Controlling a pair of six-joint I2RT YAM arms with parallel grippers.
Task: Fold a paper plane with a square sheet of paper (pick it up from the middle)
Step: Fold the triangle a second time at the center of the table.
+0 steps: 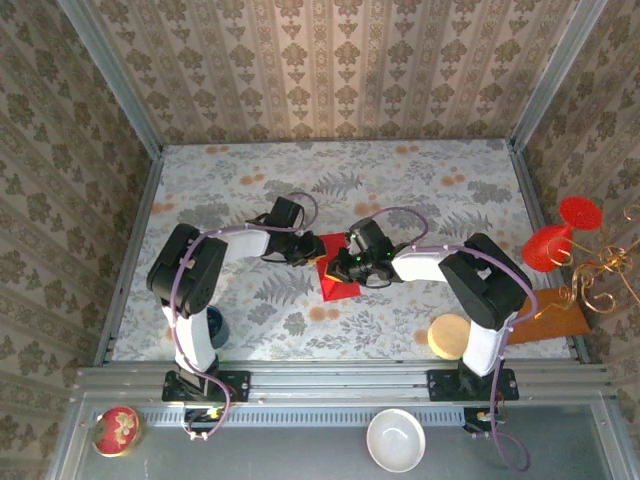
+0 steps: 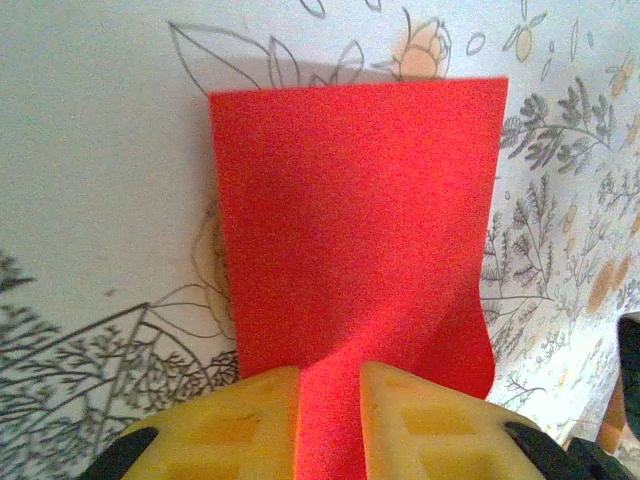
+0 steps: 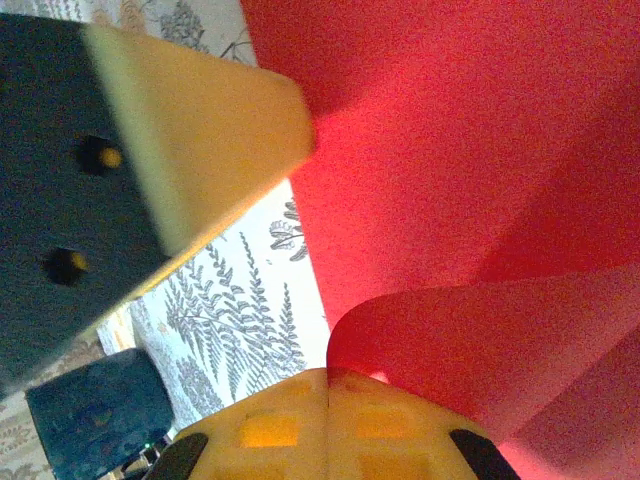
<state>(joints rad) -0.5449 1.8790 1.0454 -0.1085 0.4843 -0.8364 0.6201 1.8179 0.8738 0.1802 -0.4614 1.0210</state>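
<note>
Looking down from above, the red sheet of paper [image 1: 338,284] lies near the middle of the table [image 1: 420,190]. Both arms meet over it, the left claw [image 1: 303,252] at its left edge and the right claw [image 1: 343,264] over its upper part. Open table lies on every side of the sheet. The blue cup [image 1: 213,326] by the left arm's base and the cream disc [image 1: 450,336] by the right arm's base are well apart from it. So are the red glasses [image 1: 560,238] beyond the table's right rail.

In the left wrist view, the sheet lies mostly flat with sharp far corners, while its near edge rises into the left claw. The yellow fingers [image 2: 245,425] stand a narrow way apart with red paper filling the gap, and I judge them to be opening, not clamped on it. The near right edge bows upward, so the paper looks thin, light and limp, bending wherever it is pulled.

In the right wrist view, the right claw's fingers [image 3: 265,430] are pressed together. A curled flap of the sheet springs from their tips, so it seems pinched there. One finger of the left claw hangs close above the paper. Such paper likely tears and creases easily. A hold is best taken at an edge or a raised fold, with both claws moving together so the sheet is not stretched between them.
</note>
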